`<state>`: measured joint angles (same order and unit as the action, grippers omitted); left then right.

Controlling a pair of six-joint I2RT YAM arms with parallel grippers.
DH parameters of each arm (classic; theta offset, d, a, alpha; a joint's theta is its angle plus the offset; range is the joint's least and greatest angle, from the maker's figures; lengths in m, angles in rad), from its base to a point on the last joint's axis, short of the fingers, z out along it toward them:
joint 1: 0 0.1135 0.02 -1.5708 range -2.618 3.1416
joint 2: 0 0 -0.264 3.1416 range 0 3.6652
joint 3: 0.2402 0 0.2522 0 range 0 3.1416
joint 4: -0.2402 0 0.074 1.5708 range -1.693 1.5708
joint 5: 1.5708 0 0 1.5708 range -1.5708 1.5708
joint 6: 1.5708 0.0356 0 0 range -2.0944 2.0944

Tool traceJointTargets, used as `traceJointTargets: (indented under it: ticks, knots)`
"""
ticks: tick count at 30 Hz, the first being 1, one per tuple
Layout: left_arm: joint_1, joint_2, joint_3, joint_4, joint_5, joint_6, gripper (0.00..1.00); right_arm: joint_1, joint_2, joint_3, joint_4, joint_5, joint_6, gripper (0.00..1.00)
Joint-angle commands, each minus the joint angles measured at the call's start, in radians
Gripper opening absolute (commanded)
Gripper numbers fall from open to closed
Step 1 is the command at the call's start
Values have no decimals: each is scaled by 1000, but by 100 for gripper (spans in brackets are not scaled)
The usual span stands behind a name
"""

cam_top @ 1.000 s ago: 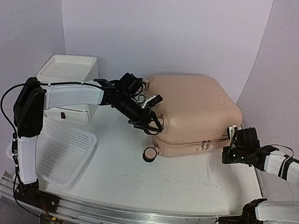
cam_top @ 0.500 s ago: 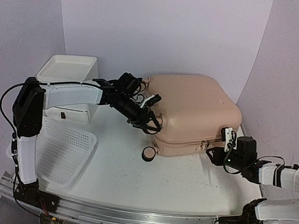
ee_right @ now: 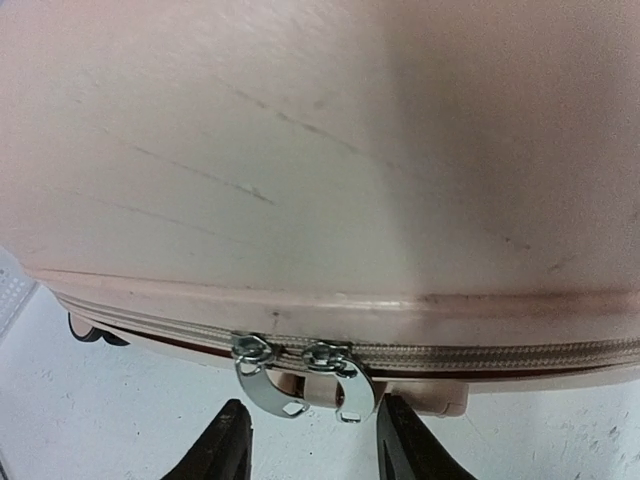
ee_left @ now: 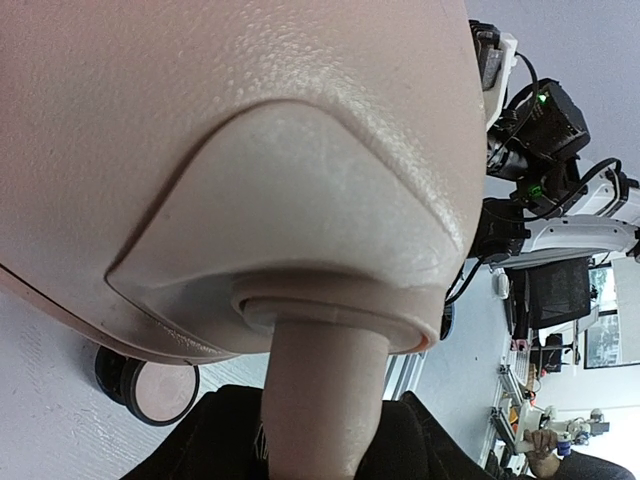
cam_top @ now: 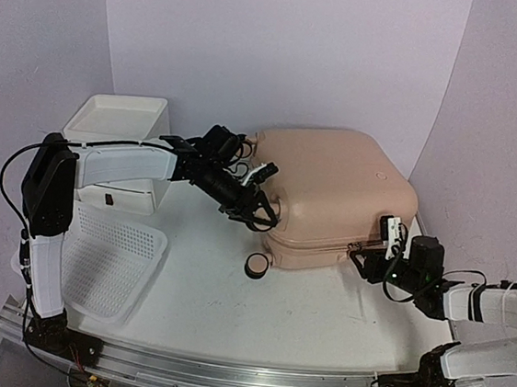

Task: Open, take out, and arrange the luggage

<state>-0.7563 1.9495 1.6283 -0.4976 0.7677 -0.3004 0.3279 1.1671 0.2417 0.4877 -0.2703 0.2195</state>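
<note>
Overhead, the luggage (cam_top: 333, 187) lies flat at the back right of the table (cam_top: 302, 309), and the right gripper (cam_top: 362, 260) has swung in from the side to its front edge, jaws newly parted. From the left wrist, the left gripper (cam_top: 258, 212) is half-closed around a caster stem (ee_left: 322, 390), bracing the case. From the right wrist, parted fingers (ee_right: 228, 445) sit just short of the zipper pulls (ee_right: 298, 375), holding nothing; unzipping looks to be next.

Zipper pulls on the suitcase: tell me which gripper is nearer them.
Right. The right gripper sits just short of the zipper pulls, jaws open, facing them. The left gripper is at the opposite corner of the luggage, round a pink stem.
</note>
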Motion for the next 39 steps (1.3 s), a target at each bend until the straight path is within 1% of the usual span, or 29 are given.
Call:
traceJointTargets:
  ticks: [1,3,5,10,11,13,17,19,21,25,27,29,33,35,36,39]
  knots:
    - [51,-96,63,-47,-58,-114,10,-2,-94,21,-27,44,-30,49]
    - [51,-100,63,-48,-60,-112,10,-2,-113,9,-39,120,-49,50]
    - [51,-101,61,-47,-57,-116,10,-1,-116,5,-24,157,-57,49]
    - [51,-98,59,-47,-53,-123,10,-2,-58,27,44,141,-40,35]
    - [51,-98,59,-47,-53,-123,10,-2,-39,26,63,141,-37,34]
    - [51,-98,58,-48,-51,-124,10,-2,-7,24,106,115,-36,33]
    - [51,-97,61,-48,-50,-130,10,-2,67,36,193,10,1,32]
    - [51,-95,63,-47,-46,-133,10,-2,105,21,265,2,23,34]
    - [50,-95,64,-48,-46,-135,10,-2,132,23,298,-18,33,34]
    - [51,-96,67,-48,-45,-135,10,-1,144,47,315,-101,41,30]
    - [51,-98,66,-48,-45,-135,10,-1,132,48,313,-104,36,25]
    - [51,-101,64,-48,-47,-135,10,-2,121,47,313,-111,34,23]
    - [51,-103,59,-48,-48,-135,10,-1,116,54,312,-160,49,23]
    - [51,-102,59,-47,-47,-135,10,-1,118,50,314,-142,51,23]
    - [51,-103,58,-47,-48,-135,10,-2,118,47,313,-119,48,24]
    - [51,-104,56,-47,-48,-136,10,-2,116,19,311,11,58,32]
